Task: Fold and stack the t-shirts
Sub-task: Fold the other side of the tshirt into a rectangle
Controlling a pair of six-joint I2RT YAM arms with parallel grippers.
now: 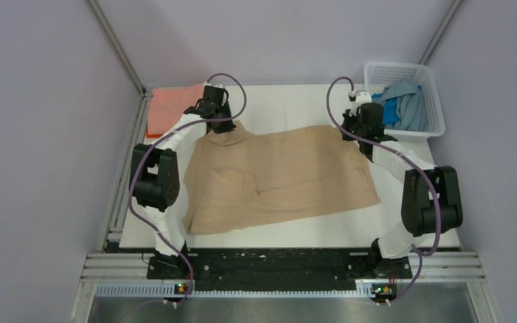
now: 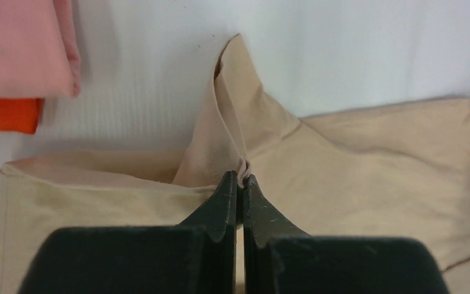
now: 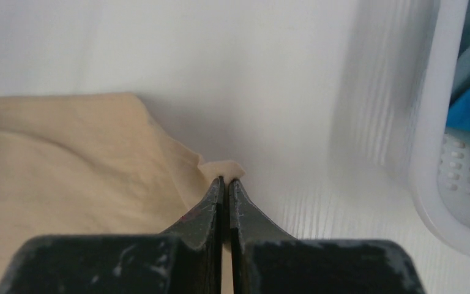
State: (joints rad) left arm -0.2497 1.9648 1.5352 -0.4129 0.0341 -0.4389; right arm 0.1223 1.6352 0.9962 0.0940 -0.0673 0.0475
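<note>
Left of the basket [image 1: 397,66], on the table [image 1: 289,104]: gripping the tan t-shirt [image 1: 283,175] at its far edge with both tools. Clamping the right tool [image 3: 226,181] shut on a small tab of cloth at the corner nearest the basket, just beside the basket wall, not touching it. Clamping the left tool [image 2: 240,179] shut on a pinched ridge of the same edge at the corner farthest from the basket, raising a small peak of fabric there. Leaving the rest of the shirt spread flat on the table, running from the basket side toward the near table edge, wrinkled mid-panel, with some cloth doubled over on the side away from the basket.

Holding two corners at once, probably for tensioning that edge and moving it as one straight line; looking like setup for a fold or a flattening drag, cannot tell which. Biting with the very tips only, so risking slip under uneven pull.

Parking the folded stack at the table corner straight across from the basket, just beyond the left tool and off the work area: salmon pink t-shirt [image 1: 175,104] on top, orange t-shirt [image 2: 6,114] showing under its edge. Leaving the blue t-shirt [image 1: 390,112] and light blue-grey t-shirt [image 1: 412,101] bunched inside the basket, presumably queued. Counting two folded, one in hand, at least two to go.
</note>
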